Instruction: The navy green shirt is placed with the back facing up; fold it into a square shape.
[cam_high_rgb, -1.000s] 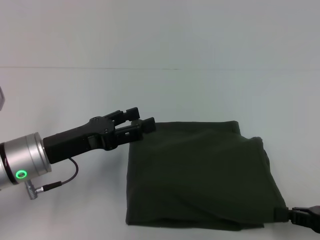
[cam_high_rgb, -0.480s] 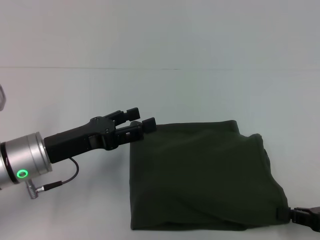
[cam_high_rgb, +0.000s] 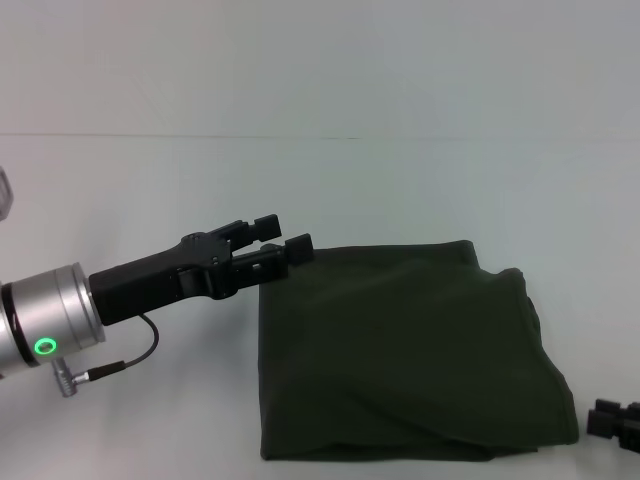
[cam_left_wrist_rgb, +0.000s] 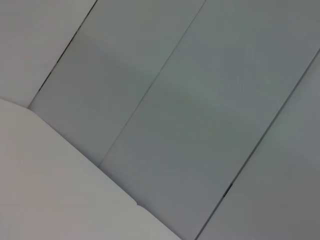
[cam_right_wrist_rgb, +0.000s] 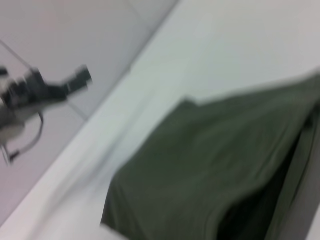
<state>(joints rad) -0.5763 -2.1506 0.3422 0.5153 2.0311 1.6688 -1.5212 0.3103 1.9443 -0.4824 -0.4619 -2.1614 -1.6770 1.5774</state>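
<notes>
The shirt (cam_high_rgb: 405, 350) lies folded into a rough square on the white table (cam_high_rgb: 400, 190), plain side up, with a soft crease along its near edge and a small bulge at its far right corner. The left gripper (cam_high_rgb: 282, 238) is held at the shirt's far left corner, its two fingers wide open and holding nothing; whether the lower finger touches the cloth cannot be told. Its black body and silver wrist ring with a green light extend back toward the left. The right gripper (cam_high_rgb: 615, 422) sits just beside the shirt's near right corner, apart from the cloth; only its black tips show, barely open. In the right wrist view, the shirt (cam_right_wrist_rgb: 210, 175) fills the foreground, with the left gripper (cam_right_wrist_rgb: 80, 79) well beyond it.
</notes>
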